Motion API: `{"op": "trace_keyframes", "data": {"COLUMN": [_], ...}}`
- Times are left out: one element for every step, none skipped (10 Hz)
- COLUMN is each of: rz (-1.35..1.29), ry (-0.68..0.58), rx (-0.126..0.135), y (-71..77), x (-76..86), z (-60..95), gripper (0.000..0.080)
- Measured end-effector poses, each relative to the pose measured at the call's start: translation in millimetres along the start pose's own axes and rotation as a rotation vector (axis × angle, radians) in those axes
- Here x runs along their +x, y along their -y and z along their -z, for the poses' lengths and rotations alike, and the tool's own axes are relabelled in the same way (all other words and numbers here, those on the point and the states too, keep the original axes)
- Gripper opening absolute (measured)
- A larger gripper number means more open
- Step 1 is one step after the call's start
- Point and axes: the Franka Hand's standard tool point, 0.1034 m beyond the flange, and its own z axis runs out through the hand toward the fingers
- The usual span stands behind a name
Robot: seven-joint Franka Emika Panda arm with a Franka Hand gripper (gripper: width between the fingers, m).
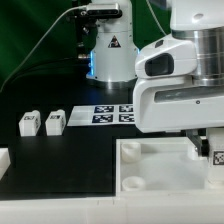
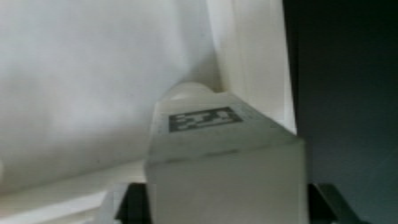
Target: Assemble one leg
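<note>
My gripper [image 1: 208,148] is at the exterior view's right, low over the large white tray-like part [image 1: 150,168]. It is shut on a leg [image 2: 221,160], a white blocky piece with a black-and-white tag; the leg's tag shows at the right edge [image 1: 218,157]. In the wrist view the dark fingers [image 2: 135,203] flank the leg, which points into a corner of the tray-like part [image 2: 89,90]. Whether the leg touches the part cannot be told. Two more legs [image 1: 29,122] [image 1: 55,121] stand side by side on the black table at the left.
The marker board [image 1: 106,115] lies at the table's middle back. A white robot base with a tag [image 1: 110,50] stands behind it. A white piece [image 1: 4,160] shows at the left edge. The arm's white body [image 1: 185,70] fills the right.
</note>
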Motion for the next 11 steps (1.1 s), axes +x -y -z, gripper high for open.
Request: {"op": "trace_keyframes", "data": {"rz": [-0.119,-0.25,-0.422,-0.6,-0.772,-0.979,-1.098,-1.198,-1.241,-1.19,-1.159], "ry": [0.0,-0.002,-0.003,0.002,0.004,0.017,0.03,0.037,0.041,0.039,0.038], "rx": [0.004,0.013,0.026,0.044,0.07,0.094,0.1,0.104,0.105,0.105,0.104], "y": [-1.0,-2.7,-4.0,-6.7,-7.2,-8.5,-6.9,-5.9,-5.0,-5.2,-5.0], "x": [0.8,2.7,3.6,4.8,6.4,4.4,3.7,3.5,3.1,3.0,2.6], "z": [-0.5,-0.6,-0.8,-1.1,-1.4,-1.9,-2.1,-2.1,-2.2,-2.4,-3.2], "gripper": [0.0306,0.0306,0.0306,0.0305,0.0305,0.0304,0.0304,0.0304,0.0304,0.0304,0.0365]}}
